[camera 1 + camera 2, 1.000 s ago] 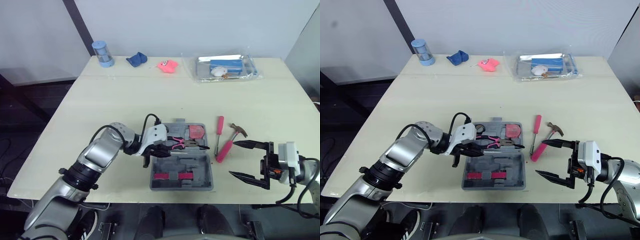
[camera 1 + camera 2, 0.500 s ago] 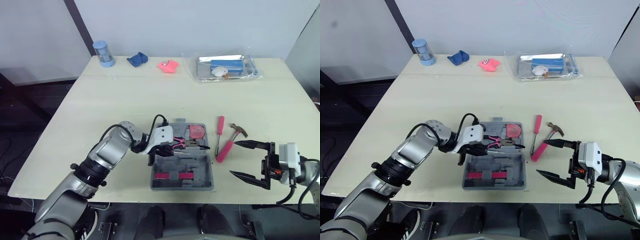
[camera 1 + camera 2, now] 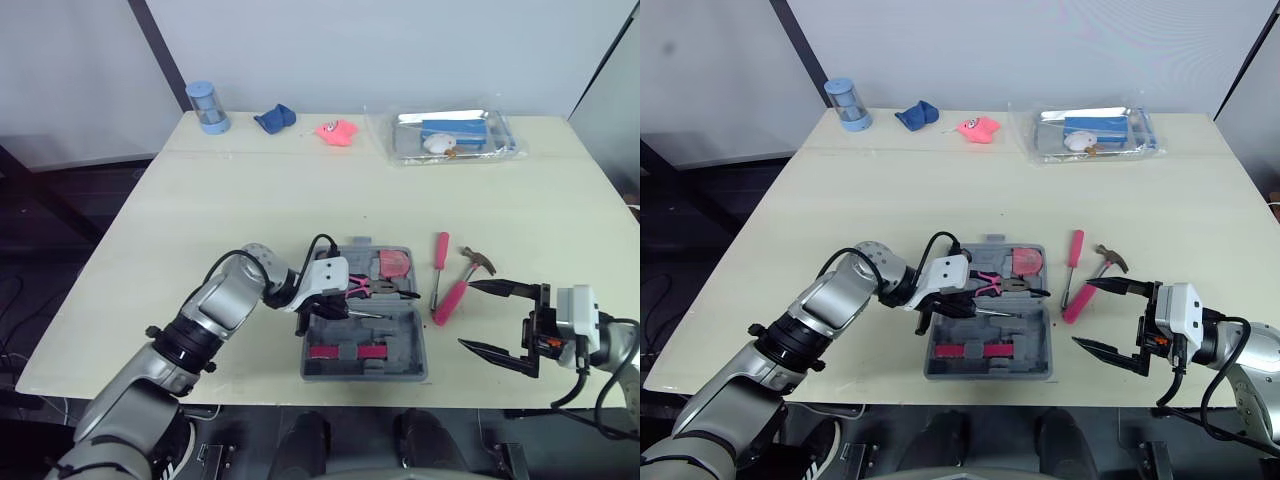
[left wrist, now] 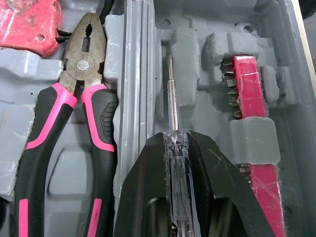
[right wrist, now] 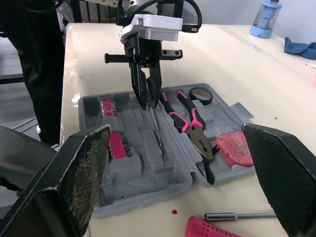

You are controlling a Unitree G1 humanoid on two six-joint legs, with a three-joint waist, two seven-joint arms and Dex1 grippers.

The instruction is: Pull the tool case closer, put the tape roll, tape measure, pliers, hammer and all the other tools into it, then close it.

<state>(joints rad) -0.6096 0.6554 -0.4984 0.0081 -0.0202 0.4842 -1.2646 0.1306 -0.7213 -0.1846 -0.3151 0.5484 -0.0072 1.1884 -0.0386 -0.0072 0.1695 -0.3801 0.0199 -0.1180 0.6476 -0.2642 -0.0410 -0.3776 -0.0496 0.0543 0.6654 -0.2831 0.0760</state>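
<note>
The grey tool case (image 3: 412,362) lies open near the table's front edge. Pink-handled pliers (image 4: 74,123) and a red tape measure (image 3: 392,264) rest in its far half, with a black tape roll (image 5: 200,95) beside them. A red bit holder (image 4: 247,84) sits in the near half. My left gripper (image 4: 174,138) is shut on a clear-handled screwdriver (image 4: 173,113), whose tip points over the near half along the hinge ridge. Right of the case lie a pink-handled hammer (image 3: 462,283) and a pink screwdriver (image 3: 439,255). My right gripper (image 3: 495,318) stands open just right of the hammer, holding nothing.
Along the far edge of the table stand a blue cylinder (image 3: 206,107), a blue cloth (image 3: 273,118), a pink toy (image 3: 337,131) and a clear bag over a tray (image 3: 452,135). Bare tabletop lies between them and the case.
My left gripper has moved right with the clear screwdriver, from the case's left edge to over its inside. The right gripper has stayed in place.
</note>
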